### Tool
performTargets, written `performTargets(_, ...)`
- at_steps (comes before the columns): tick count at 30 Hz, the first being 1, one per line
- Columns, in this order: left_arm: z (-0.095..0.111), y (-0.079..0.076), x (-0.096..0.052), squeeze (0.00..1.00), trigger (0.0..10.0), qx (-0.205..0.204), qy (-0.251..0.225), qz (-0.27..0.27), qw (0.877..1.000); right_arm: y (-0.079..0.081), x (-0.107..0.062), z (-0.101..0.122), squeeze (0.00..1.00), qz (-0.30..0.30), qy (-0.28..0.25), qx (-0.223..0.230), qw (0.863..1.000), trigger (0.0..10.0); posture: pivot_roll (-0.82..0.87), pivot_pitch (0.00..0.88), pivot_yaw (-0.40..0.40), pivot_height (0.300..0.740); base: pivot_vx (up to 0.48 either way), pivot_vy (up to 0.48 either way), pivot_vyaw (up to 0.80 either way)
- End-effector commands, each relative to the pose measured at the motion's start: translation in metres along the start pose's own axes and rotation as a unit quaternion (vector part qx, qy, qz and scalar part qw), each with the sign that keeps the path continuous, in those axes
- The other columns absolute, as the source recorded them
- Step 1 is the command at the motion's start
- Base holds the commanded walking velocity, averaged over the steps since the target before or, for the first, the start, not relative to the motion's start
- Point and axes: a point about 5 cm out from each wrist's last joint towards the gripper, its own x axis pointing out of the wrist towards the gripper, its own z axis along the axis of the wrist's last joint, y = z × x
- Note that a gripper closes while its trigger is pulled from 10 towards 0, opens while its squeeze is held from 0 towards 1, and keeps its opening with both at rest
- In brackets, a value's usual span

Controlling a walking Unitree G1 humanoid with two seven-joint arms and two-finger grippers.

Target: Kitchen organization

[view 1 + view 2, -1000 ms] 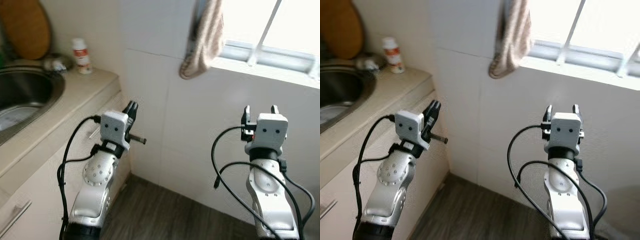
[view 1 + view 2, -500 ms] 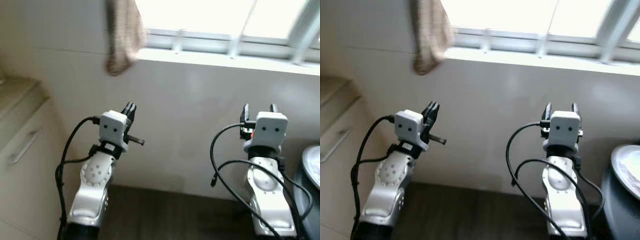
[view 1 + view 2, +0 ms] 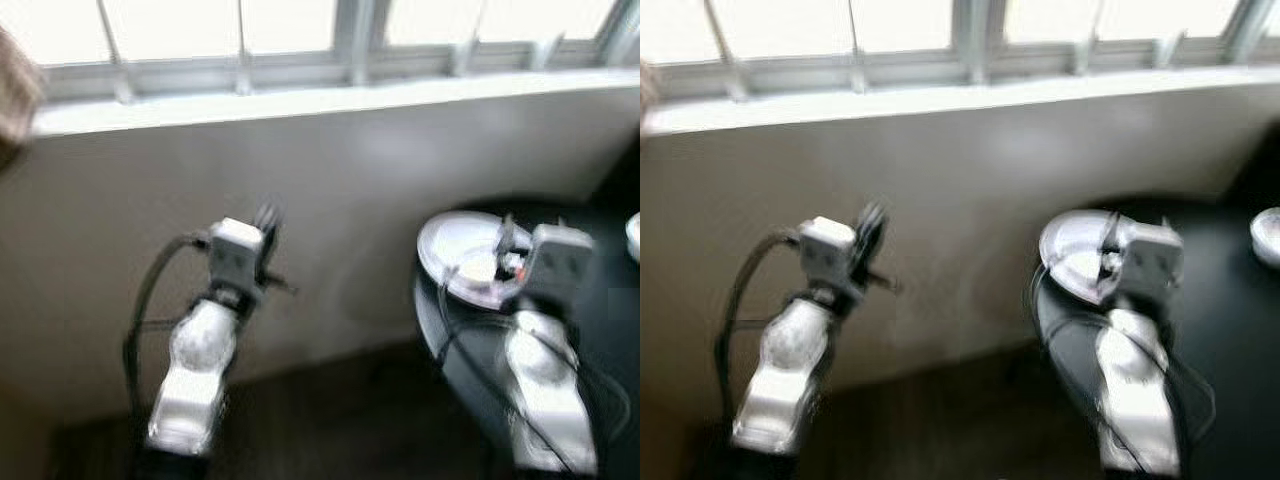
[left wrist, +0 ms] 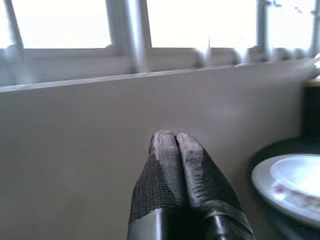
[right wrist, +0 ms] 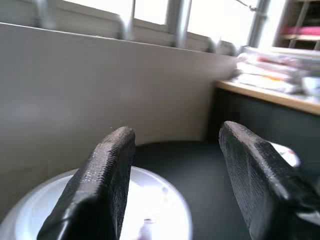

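Note:
The head views are blurred. A white plate (image 3: 465,262) lies at the far left edge of a round black table (image 3: 610,320) on my right. My right gripper (image 3: 533,226) is held up over that edge, open with nothing between its fingers; the right wrist view looks past its fingertips (image 5: 120,137) down onto the plate (image 5: 150,210). My left gripper (image 3: 268,214) is raised in front of the white wall, well left of the table. Its two fingers (image 4: 165,150) are pressed together and hold nothing, with the plate (image 4: 295,182) off to one side.
A white wall (image 3: 330,180) under a long window sill (image 3: 300,100) stands close ahead. A small white dish (image 3: 1268,232) sits further right on the table. A hanging cloth (image 3: 12,95) is at the far left edge. A wooden shelf (image 5: 270,92) with stacked items lies beyond the table. Dark floor below.
The whole picture has swung right: sink, counter and cabinet have left the view, the cloth slid to the left edge, and the black table with the plate has come in. Both arms keep their pose.

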Motion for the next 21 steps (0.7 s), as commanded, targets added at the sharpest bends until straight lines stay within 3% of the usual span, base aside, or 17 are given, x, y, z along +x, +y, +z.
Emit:
performTargets(1, 0.001, 0.009, -0.003, 0.00, 10.0, 0.007, 0.002, 0.013, 1.000, 0.007, 0.001, 0.002, 0.00, 0.009, 0.003, 0.010, 1.000, 10.0, 0.12, 0.000, -0.047, 0.740, 0.000, 0.000, 0.00)
performTargets(8, 0.001, 0.010, -0.003, 0.00, 10.0, 0.006, 0.003, 0.013, 1.000, 0.007, 0.002, -0.005, 0.00, 0.008, 0.027, 0.017, 0.999, 10.0, 0.12, 0.000, -0.050, 0.740, 0.000, 0.000, 0.00)
performTargets(17, 0.001, 0.010, -0.002, 0.00, 10.0, 0.006, 0.001, 0.011, 1.000, 0.009, 0.002, -0.007, 0.00, 0.007, 0.038, 0.025, 0.999, 10.0, 0.12, 0.000, -0.050, 0.740, 0.255, 0.000, 0.00)
performTargets(21, 0.001, 0.010, -0.002, 0.00, 10.0, 0.005, 0.000, 0.012, 1.000, 0.002, 0.003, -0.009, 0.00, -0.017, 0.045, 0.022, 0.999, 10.0, 0.12, 0.000, -0.051, 0.740, 0.000, 0.000, 0.00)
